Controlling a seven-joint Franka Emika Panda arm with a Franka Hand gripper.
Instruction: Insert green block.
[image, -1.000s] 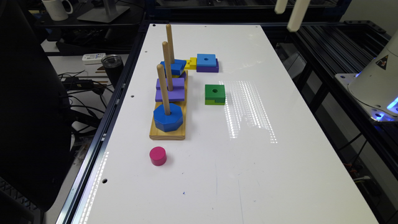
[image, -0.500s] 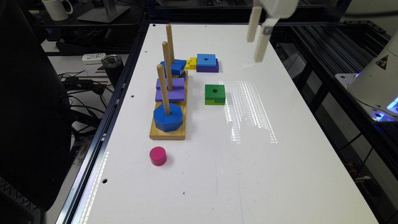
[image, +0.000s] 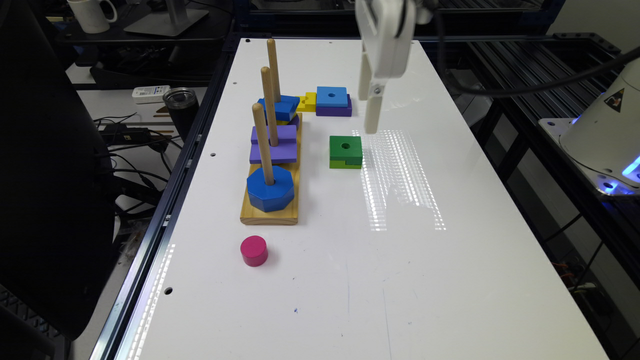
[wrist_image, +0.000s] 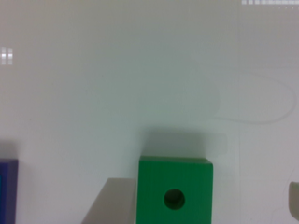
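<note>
The green block (image: 345, 151) lies flat on the white table (image: 400, 280), round hole facing up, to the exterior view's right of the wooden peg board (image: 270, 214). My gripper (image: 369, 115) hangs in the air just above and slightly beyond it, toward the exterior view's right. In the wrist view the green block (wrist_image: 175, 191) sits close under the camera. One finger (wrist_image: 112, 203) shows on one side of it and the other finger's edge far off on the opposite side, so the gripper (wrist_image: 208, 183) is open and holds nothing.
The board's three upright pegs carry a blue octagon (image: 270, 188), purple squares (image: 273, 144) and a blue piece (image: 279, 107). A blue-on-purple square block (image: 333, 101) and a yellow piece (image: 306, 101) lie behind the green block. A pink cylinder (image: 254, 250) stands in front of the board.
My gripper has come down and moved toward the exterior view's left, from high over the table's far edge to just above the green block. The blocks have not moved.
</note>
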